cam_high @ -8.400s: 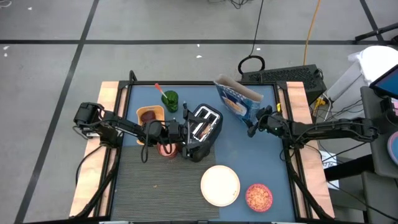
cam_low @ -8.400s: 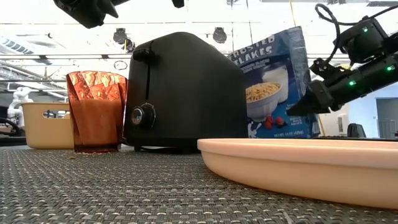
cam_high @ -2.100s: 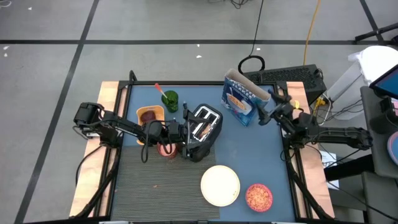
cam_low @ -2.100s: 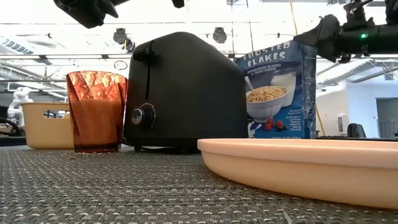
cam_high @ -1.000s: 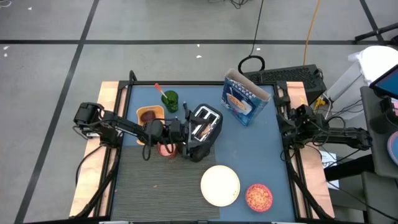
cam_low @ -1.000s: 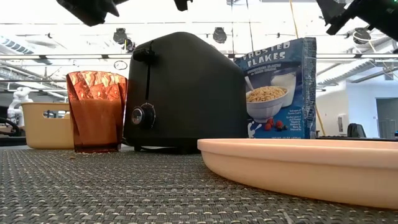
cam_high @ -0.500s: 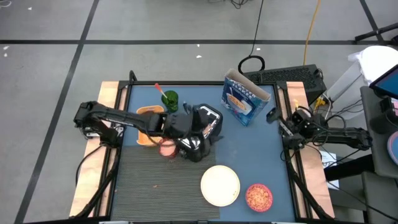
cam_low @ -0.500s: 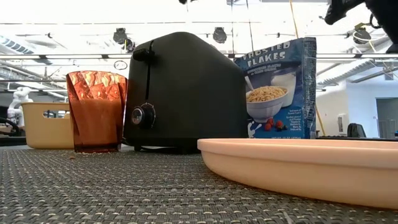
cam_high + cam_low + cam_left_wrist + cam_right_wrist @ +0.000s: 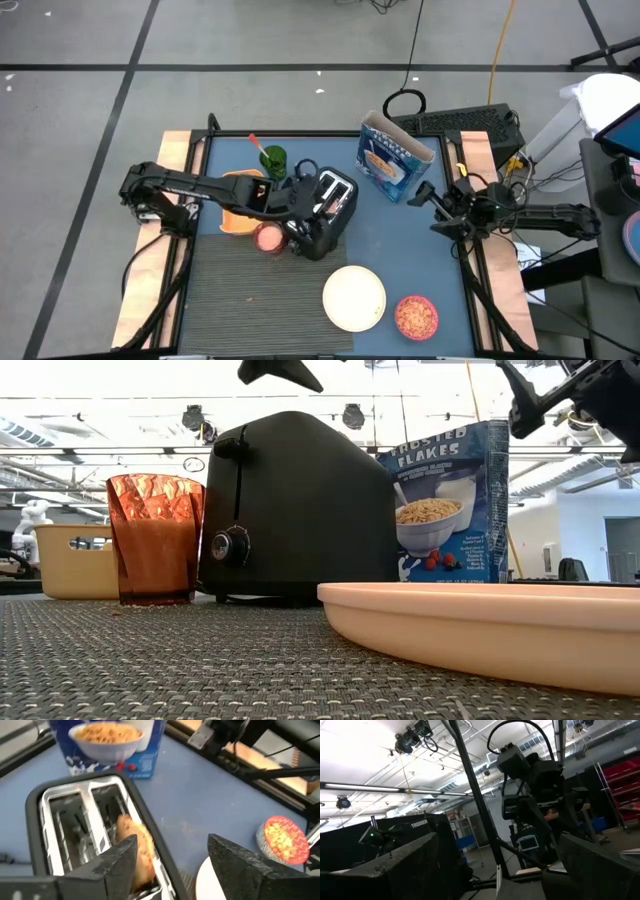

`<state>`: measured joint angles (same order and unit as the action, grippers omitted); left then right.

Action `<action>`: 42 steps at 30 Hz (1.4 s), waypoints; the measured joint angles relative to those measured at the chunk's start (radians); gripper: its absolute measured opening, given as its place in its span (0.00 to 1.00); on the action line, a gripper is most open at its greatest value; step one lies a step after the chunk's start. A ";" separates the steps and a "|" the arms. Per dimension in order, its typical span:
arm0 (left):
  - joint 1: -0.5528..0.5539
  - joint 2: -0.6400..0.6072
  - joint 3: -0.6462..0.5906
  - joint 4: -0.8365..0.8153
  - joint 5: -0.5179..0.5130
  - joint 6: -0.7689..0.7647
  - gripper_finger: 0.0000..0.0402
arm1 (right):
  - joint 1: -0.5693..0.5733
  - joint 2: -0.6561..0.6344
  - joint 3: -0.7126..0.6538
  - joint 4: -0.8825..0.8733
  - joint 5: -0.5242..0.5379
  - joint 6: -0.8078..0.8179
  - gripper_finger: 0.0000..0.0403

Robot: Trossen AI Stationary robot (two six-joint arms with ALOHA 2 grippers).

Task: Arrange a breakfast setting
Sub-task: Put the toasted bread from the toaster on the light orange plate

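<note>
Far left on the blue tabletop (image 9: 385,228), an orange square container (image 9: 238,190) is sitting partly under the left arm, with a translucent red faceted tumbler (image 9: 155,538) just beside it and a green cup (image 9: 275,160) a little farther back. The left gripper (image 9: 172,854) is hovering directly over the silver-black toaster (image 9: 322,212), its fingers parted and straddling the near slot, where a brown toast slice (image 9: 137,845) is standing up out of the opening — one finger looks to be right against the bread, the other standing clear, so nothing is clenched yet. The step in hand appears to be pulling the toast; the next move calls for lowering a touch, squeezing on the slice's flat faces without crushing it, then lifting straight up so it clears the slot wires before carrying it right and near to the round cream plate (image 9: 354,297), which is lying bare on the grey woven mat (image 9: 260,300). Behind the toaster, a blue cereal box (image 9: 391,158) is standing upright. Just right of the plate, the small pink bowl of cereal (image 9: 416,316) is resting already filled. No red-handled spoon is clearly showing by the plate. Far right, at the table's edge, the right gripper (image 9: 425,192) is waiting raised and spread wide — grasping nothing, well apart from the setting.
</note>
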<state>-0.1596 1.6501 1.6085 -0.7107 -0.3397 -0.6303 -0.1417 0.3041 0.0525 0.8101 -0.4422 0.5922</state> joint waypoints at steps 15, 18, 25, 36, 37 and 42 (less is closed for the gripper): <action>-0.015 0.054 -0.001 -0.028 -0.002 -0.037 0.58 | 0.000 0.021 -0.001 0.000 -0.005 -0.002 0.99; -0.020 0.076 0.000 -0.041 -0.003 -0.038 0.58 | 0.000 0.024 -0.002 -0.001 -0.006 -0.002 0.99; -0.019 0.116 -0.001 -0.091 -0.030 -0.056 0.58 | 0.000 0.035 -0.002 0.001 -0.005 -0.002 0.99; -0.019 0.151 -0.001 -0.096 -0.051 -0.061 0.58 | 0.000 0.037 -0.003 0.000 -0.007 -0.002 0.99; -0.019 0.151 -0.001 -0.096 -0.054 -0.062 0.58 | 0.000 0.037 -0.003 0.000 -0.007 -0.002 0.99; -0.019 0.151 -0.001 -0.097 -0.058 -0.072 0.58 | 0.000 0.037 -0.003 0.000 -0.006 -0.002 0.99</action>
<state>-0.1787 1.8011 1.6073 -0.8076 -0.3973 -0.7025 -0.1417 0.3408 0.0494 0.8102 -0.4486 0.5907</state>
